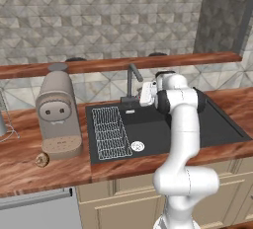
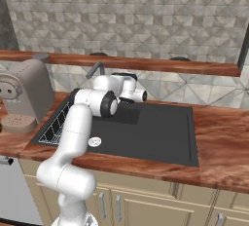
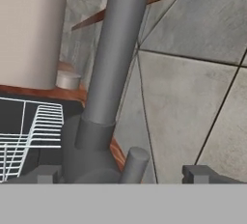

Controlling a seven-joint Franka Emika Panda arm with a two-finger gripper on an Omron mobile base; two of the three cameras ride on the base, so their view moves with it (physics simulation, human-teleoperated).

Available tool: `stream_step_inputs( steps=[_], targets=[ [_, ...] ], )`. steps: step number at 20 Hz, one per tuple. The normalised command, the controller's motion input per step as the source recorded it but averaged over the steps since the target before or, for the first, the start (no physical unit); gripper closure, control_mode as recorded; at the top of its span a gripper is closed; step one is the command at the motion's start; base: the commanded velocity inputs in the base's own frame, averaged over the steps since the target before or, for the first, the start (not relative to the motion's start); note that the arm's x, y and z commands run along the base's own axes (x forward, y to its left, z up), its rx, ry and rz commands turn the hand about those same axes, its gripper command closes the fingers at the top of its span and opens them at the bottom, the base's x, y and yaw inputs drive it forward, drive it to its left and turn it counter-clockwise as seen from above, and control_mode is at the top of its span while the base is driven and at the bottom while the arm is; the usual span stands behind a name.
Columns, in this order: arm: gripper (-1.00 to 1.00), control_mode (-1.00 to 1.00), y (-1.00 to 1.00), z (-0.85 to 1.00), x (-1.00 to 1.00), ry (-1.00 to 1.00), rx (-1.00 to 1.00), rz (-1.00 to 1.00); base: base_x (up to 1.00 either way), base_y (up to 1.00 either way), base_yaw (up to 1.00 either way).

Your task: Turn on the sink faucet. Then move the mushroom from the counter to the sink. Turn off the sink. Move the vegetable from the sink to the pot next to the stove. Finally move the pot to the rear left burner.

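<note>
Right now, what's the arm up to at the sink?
The arm has its gripper at the base of the faucet, its open fingertips either side of the small handle. No water is visible running into the sink. The mushroom sits on the counter in front of the coffee machine.

Beige coffee machine (image 1: pixel 58 112) on wooden counter (image 1: pixel 29 164), wire rack (image 1: pixel 109 132) just beside.

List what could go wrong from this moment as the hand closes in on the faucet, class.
The hand is open around the faucet base, with the small lever between its fingertips; it could push the spout instead of the lever. The wire rack sits close beside the faucet, so a wide swing may snag it.
</note>
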Motion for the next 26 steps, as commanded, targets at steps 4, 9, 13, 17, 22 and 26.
stream_step_inputs(
  steps=[4,9,13,17,22,26],
  targets=[
    [1.00,-1.00,0.34,-0.12,0.31,0.05,0.00,0.00,0.00,0.00,0.00],
    [1.00,-1.00,0.04,-0.04,0.08,0.03,0.01,0.00,0.00,0.00,0.00],
    [1.00,-1.00,-0.01,0.00,0.19,0.00,0.00,-0.01,0.00,0.00,0.00],
    [1.00,-1.00,-0.13,0.00,0.24,0.00,0.00,-0.10,0.00,0.00,0.00],
    [1.00,-1.00,-0.13,0.00,0.42,0.01,0.03,-0.16,0.00,0.00,0.00],
    [1.00,-1.00,-0.31,0.06,0.45,0.05,0.08,-0.13,0.00,0.00,0.00]
  ],
)
